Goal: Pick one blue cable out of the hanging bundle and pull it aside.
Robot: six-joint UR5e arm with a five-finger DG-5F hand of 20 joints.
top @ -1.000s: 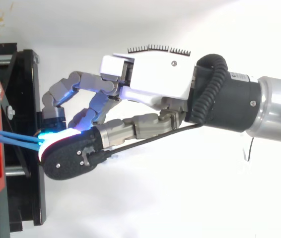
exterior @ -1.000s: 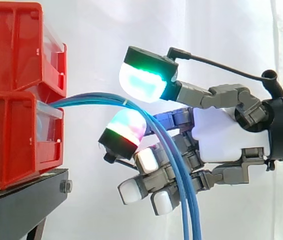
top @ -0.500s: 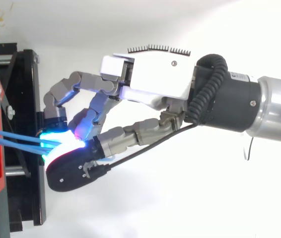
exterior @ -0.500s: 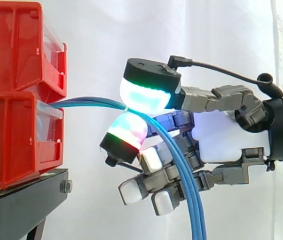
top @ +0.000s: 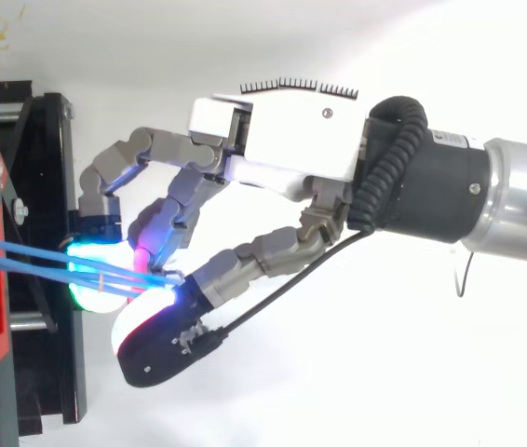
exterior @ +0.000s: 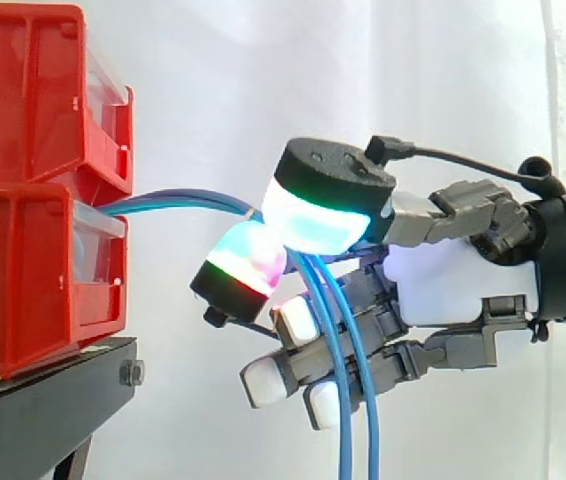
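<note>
The robot's hand reaches in level from the right edge of the side view, its white palm facing the side camera and its fingers pointing towards the red bins. From above, the arm enters from the right and the hand lies stretched towards the left.

The thumb arches over the top, its broad pad glowing cyan and green. That pad is pressed against a fingertip below it that glows magenta and green. The blue cables are pinched between the two. How many strands sit inside the pinch cannot be told. The other fingers are curled under the palm, their white tips aimed down and to the left.

The cables leave the front of the lower red bin, run right in a shallow arc to the pinch, then drop steeply past the curled fingers and out of the bottom of the side view. In the top view the strands converge from the left edge towards the glowing pads.

An upper red bin is stacked on the lower one. Both rest on the black stand before the white curtain.
</note>
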